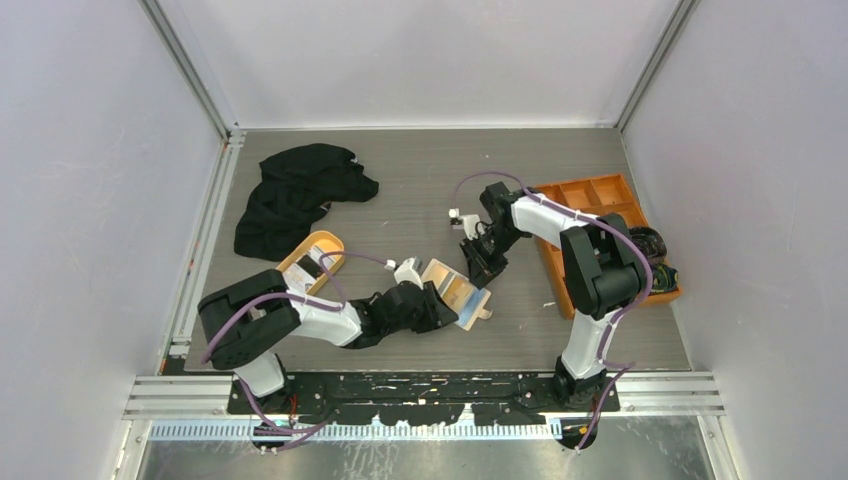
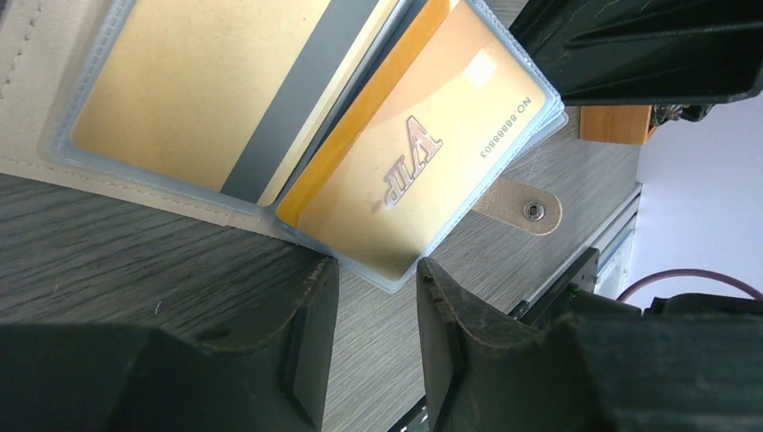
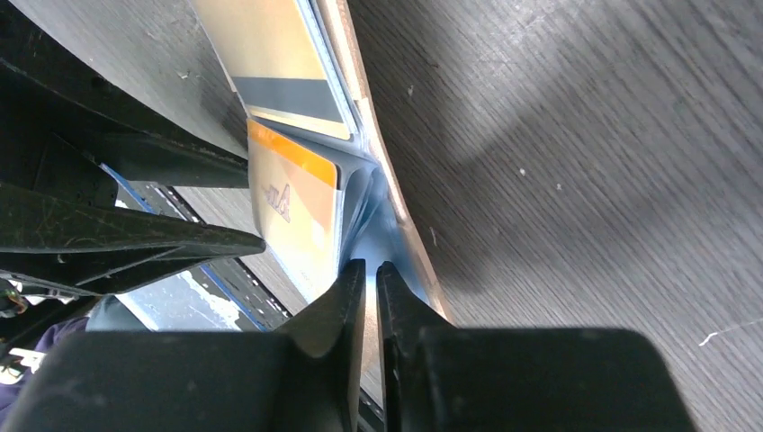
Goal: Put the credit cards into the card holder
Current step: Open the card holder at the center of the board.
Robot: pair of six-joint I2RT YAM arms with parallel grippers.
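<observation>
The left gripper (image 2: 378,272), jaws partly apart and empty, faces the beige-pink leather-like folding card holder (image 2: 27,99) from its eight o'clock. The right gripper (image 3: 371,270), almost closed, meets the fold from one o'clock; whether it pinches anything cannot be told. Gold rectangular credit cards (image 2: 409,153) sit in the holder's clear sleeves.

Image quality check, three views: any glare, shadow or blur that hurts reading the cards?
Top external: even soft light, card holder small, print unreadable. Left wrist: VIP card sharp and legible, one pale glare patch near its corner; left fingers dark, slightly soft. Right wrist: broad shadow across the table, right fingers nearly black, card steeply foreshortened.
</observation>
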